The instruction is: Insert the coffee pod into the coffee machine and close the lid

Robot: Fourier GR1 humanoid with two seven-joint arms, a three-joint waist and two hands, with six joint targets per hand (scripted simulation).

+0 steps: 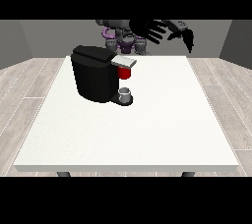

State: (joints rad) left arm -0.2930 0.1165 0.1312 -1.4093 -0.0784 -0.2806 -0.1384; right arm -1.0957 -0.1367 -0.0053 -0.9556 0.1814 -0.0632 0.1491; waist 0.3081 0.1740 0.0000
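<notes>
White table (pixel 147 129), grey plank floor (pixel 29 80).

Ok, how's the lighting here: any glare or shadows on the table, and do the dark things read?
Front view: the table is evenly lit, with no glare and no clear cast shadow; the machine is black with little shading; the hand at the view's right and the hand beside it stand dark against the grey wall.

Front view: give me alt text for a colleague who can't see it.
A black coffee machine stands on the white table, a red thing at the machine under its grey lid and a grey thing on its base. Both black hands hang raised, fingers spread, holding nothing.
</notes>
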